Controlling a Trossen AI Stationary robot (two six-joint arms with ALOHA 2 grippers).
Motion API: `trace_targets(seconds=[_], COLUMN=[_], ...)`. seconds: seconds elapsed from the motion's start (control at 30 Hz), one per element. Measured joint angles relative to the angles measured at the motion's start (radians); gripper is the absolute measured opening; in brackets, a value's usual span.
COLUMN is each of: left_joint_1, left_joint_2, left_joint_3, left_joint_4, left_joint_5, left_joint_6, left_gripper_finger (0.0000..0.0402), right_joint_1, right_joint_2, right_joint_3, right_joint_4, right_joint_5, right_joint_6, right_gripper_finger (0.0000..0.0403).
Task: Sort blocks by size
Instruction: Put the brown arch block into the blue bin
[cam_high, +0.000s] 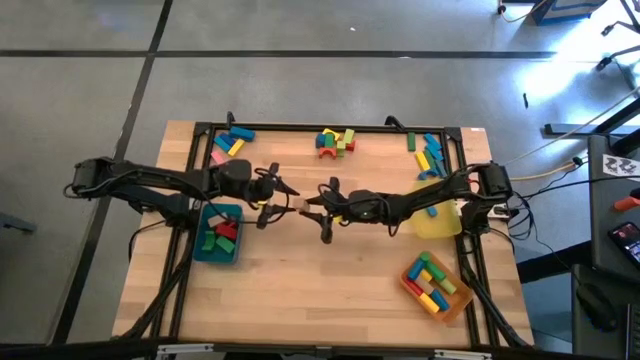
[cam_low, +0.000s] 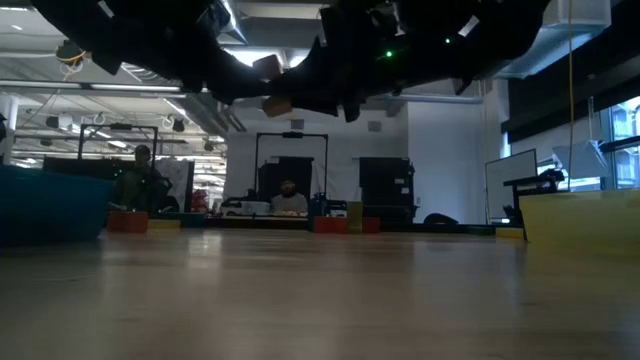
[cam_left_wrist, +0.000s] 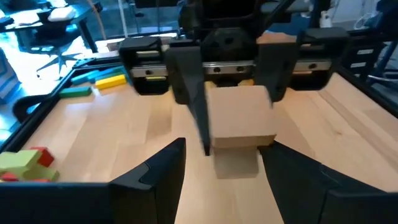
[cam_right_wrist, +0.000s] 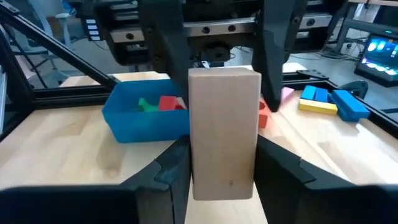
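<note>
A plain wooden block (cam_right_wrist: 224, 118) hangs in mid-air over the middle of the table, with my right gripper (cam_right_wrist: 224, 155) shut on it. My left gripper (cam_left_wrist: 222, 148) faces it from the table's left and is open; its fingers (cam_right_wrist: 163, 43) stand on either side of the block. In the high view the two grippers meet at the block (cam_high: 297, 203). Loose coloured blocks (cam_high: 336, 141) lie along the far edge. My right gripper pinches the block's two side faces (cam_right_wrist: 202, 168) between its two fingers. The fingers come in level from the right and cross the block. The block is lifted clear of the table, roughly upright. My left gripper's fingers flank the block too; I cannot tell whether they touch it.
A teal tray (cam_high: 205, 250) with red and green blocks sits under the left arm. A yellow tray (cam_high: 437, 225) stands at the right and an orange tray (cam_high: 452, 300) with several blocks at the near right. More blocks lie at the far left (cam_high: 230, 140) and far right (cam_high: 428, 155).
</note>
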Motion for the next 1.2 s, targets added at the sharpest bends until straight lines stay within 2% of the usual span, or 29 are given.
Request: trace_targets(seconds=[0.43, 0.97, 1.2], left_joint_1=[-0.032, -0.033, -0.059], left_joint_2=[-0.001, -0.001, 0.051], left_joint_3=[0.0, 0.0, 0.0], left_joint_4=[0.034, 0.078, 0.147], left_joint_5=[0.003, 0.003, -0.003], left_joint_6=[0.023, -0.02, -0.026], left_gripper_finger=[0.0196, 0.0196, 0.0196], right_joint_1=[0.0, 0.0, 0.001], right_joint_2=[0.0, 0.0, 0.0], right_joint_3=[0.015, 0.015, 0.015], right_joint_4=[-0.01, 0.001, 0.004], right_joint_5=[0.008, 0.0, -0.008], right_joint_6=[-0.001, 0.007, 0.007], right_gripper_finger=[0.0145, 0.0145, 0.0145])
